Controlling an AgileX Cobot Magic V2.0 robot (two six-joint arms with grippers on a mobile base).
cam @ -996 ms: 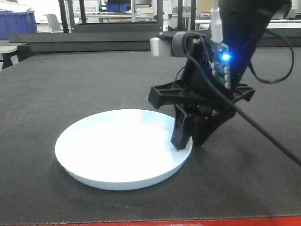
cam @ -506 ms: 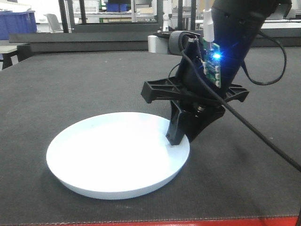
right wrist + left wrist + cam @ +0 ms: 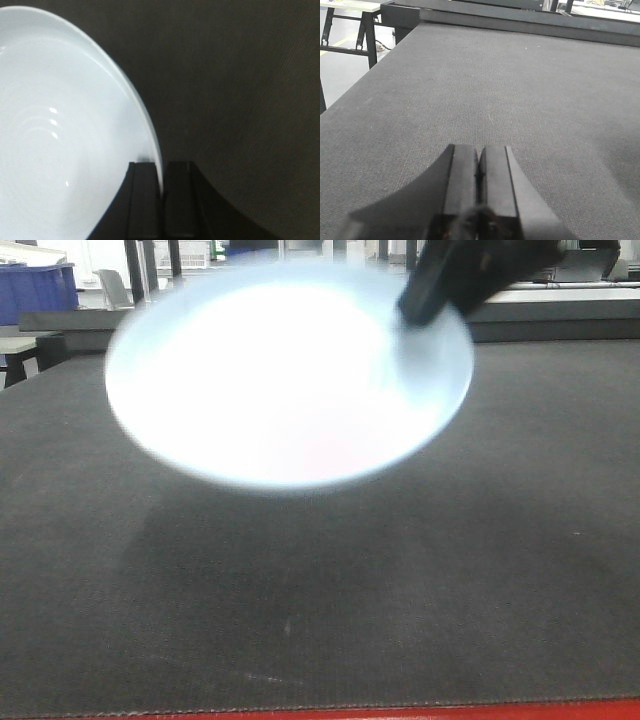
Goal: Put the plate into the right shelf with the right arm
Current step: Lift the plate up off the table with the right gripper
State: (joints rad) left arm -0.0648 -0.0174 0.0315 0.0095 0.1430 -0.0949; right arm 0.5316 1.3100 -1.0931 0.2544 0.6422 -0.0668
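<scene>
Above the surface (image 3: pixel 400 570), your plate (image 3: pixel 290 375) hangs in the air in the front view. It is tilted so its whitish inside faces the camera, and it is blurred. Its shadow falls on the dark mat beneath it.

From the right wrist view you can see the grip plainly. The right end effector (image 3: pixel 161 172) is closed narrow on the plate's rim, with one finger (image 3: pixel 142 200) against the inside face and the other against the outside. The rim's edge runs up between them. The plate fills the left of that view and the dark surface fills the right. In the front view this end effector comes in from the top right and meets the plate at its upper right rim. You cannot see the rest of the arm, which is cut off by the frame.

The left end effector (image 3: pixel 479 185) has its two fingers pressed together with nothing between them, low over bare surface.

Far back on the left of the front view stands a blue bin (image 3: pixel 35 290). A red edge (image 3: pixel 400 710) runs along the surface's near side.
</scene>
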